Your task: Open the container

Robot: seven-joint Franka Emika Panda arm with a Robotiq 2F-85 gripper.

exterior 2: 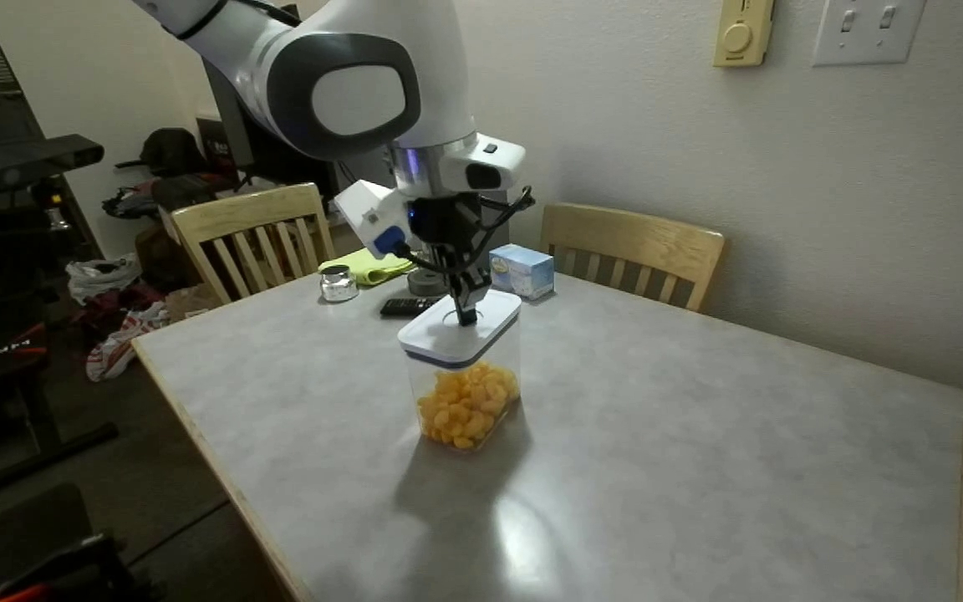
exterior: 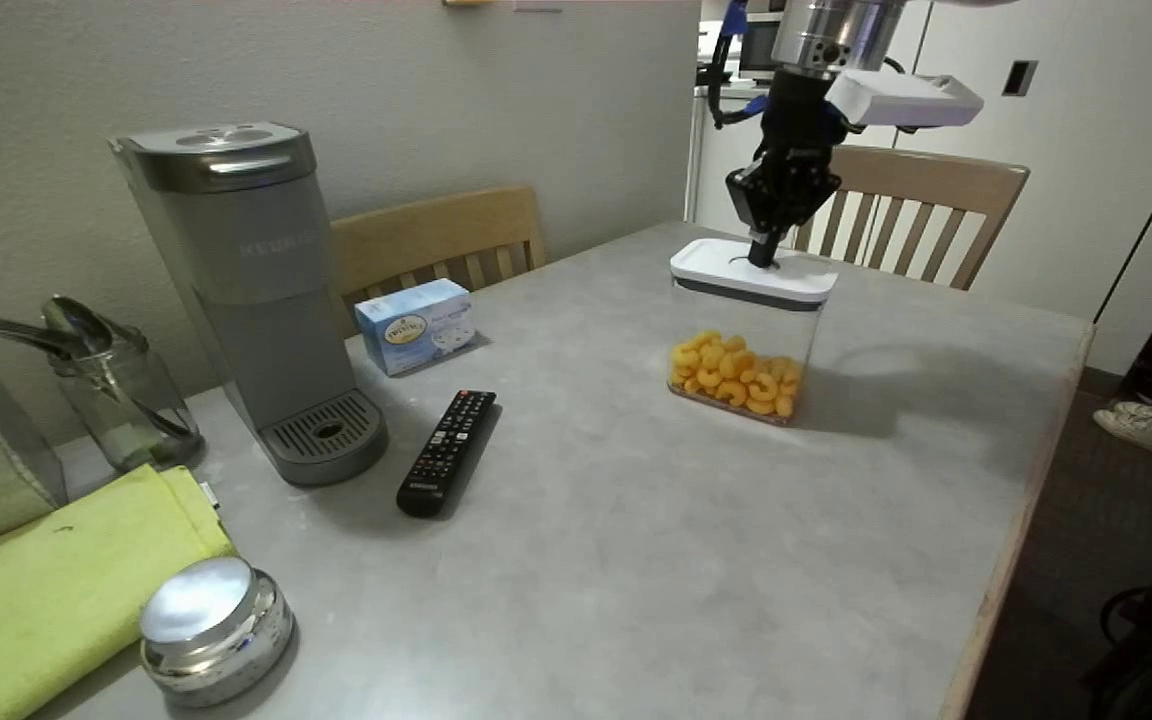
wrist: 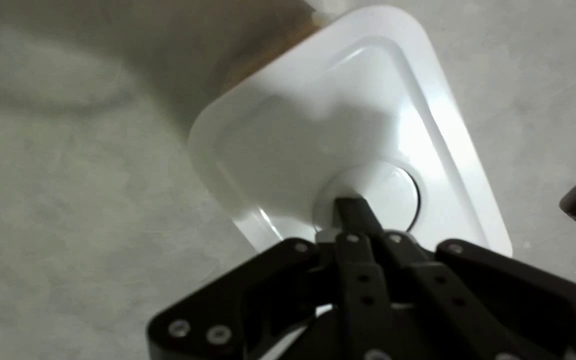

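Note:
The container (exterior: 736, 375) is a clear rectangular plastic box with orange snack pieces in its lower part. It stands upright on the table and also shows in an exterior view (exterior 2: 466, 405). Its white lid (exterior: 711, 262) sits flat on top; the wrist view shows the lid (wrist: 288, 130) with a round button (wrist: 393, 192) in its middle. My gripper (exterior: 763, 257) points down with its fingers together and nothing between them. In the wrist view the fingertips (wrist: 352, 204) are over the button, at or very near its surface; I cannot tell whether they press it. The fingers hide part of the button.
A black remote (exterior: 448, 452), a blue-and-white box (exterior: 416, 325) and a grey coffee maker (exterior: 276, 270) stand along the wall side. A shiny metal tin (exterior: 216, 635), a yellow cloth (exterior: 66, 590) and a glass jar with cutlery (exterior: 131, 420) are farther off. Chairs (exterior 2: 632, 251) stand at the table edges.

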